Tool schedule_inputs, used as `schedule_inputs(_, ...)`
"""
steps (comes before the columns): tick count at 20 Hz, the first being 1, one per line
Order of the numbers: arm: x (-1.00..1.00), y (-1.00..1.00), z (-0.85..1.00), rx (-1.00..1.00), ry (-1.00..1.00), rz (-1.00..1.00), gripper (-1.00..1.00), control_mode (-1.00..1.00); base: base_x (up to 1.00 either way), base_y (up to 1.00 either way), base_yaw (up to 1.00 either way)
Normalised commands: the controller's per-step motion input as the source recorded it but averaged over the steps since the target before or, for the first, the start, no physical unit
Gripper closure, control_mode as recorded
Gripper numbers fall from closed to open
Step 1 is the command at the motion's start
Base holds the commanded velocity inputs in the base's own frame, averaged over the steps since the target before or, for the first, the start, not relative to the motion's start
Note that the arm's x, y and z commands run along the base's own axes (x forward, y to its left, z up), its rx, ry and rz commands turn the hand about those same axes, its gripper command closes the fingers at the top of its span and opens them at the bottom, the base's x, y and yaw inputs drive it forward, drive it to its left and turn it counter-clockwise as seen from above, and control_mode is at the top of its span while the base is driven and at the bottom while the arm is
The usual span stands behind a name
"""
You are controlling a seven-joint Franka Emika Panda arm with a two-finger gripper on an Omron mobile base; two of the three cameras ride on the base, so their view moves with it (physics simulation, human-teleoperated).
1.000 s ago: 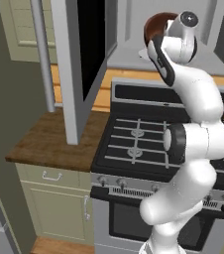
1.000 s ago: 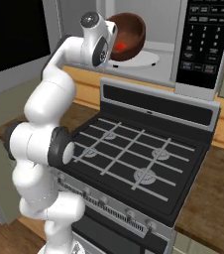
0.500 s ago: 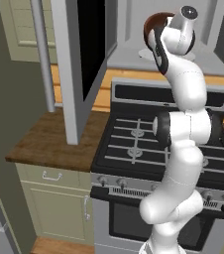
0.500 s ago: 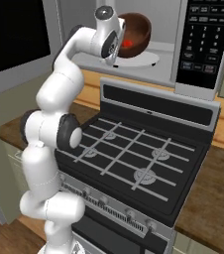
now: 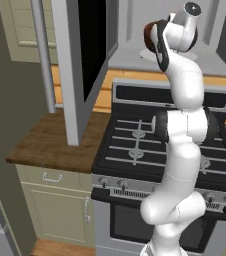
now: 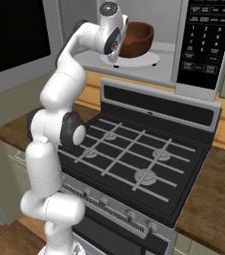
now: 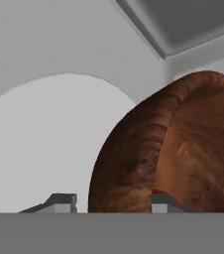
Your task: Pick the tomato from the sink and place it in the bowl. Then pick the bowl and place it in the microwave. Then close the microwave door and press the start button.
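The white arm (image 6: 59, 124) rises tall from its base, bends at the dark elbow joint over the front of the range, then climbs and arches forward so that the hand sits high, at the mouth of the oven cavity above. The wrist is turned inward, pointing the gripper (image 7: 109, 201) into that opening. Its two small dark fingertips (image 7: 59, 202) stand apart, one to either side of the brown bowl's (image 7: 173, 149) rim.

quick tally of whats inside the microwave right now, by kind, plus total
bowl: 1
tomato, a red patch inside the bowl: 1
white turntable plate under the bowl: 1
total: 3
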Motion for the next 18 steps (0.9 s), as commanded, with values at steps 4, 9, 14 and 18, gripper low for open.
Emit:
schedule_inputs(4,-0.01,0.00,0.13,0.00,-0.24,0.00,-1.00,-1.00,0.00,0.00,0.00)
schedule_inputs(9,-0.21,0.00,0.07,0.00,-0.45,0.00,-1.00,-1.00,0.00,0.00,0.00)
schedule_inputs(14,-0.74,0.03,0.06,0.05,-0.47,0.00,-1.00,-1.00,0.00,0.00,0.00)
schedule_inputs(18,-1.00,0.20,0.20,0.04,-0.33,0.00,-1.00,-1.00,0.00,0.00,0.00)
